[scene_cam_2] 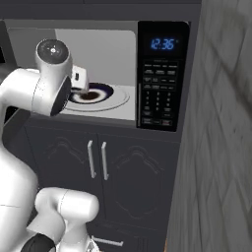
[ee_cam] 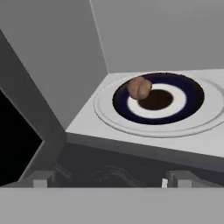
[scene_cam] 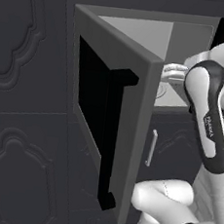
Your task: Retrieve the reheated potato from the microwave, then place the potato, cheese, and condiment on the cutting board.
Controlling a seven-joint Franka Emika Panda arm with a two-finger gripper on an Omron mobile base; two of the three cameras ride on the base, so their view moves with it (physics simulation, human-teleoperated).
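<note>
Currently, step 1 of the task is in hand: with the microwave [scene_cam: 107,128] door swung fully open at left, the potato [ee_cam: 139,87] sits on a dark-ringed plate [ee_cam: 192,94] on the turntable inside the cavity, untouched. The gripper [ee_cam: 105,180] hangs just outside the cavity's front edge, jaws spread wide and empty. The next move, by judgement, calls for a forward advance over the plate rim until the fingers straddle the potato, then closure.

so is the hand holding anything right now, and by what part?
Nothing is held. The hand is open at the microwave mouth, short of the potato, which sits on the plate inside.
</note>
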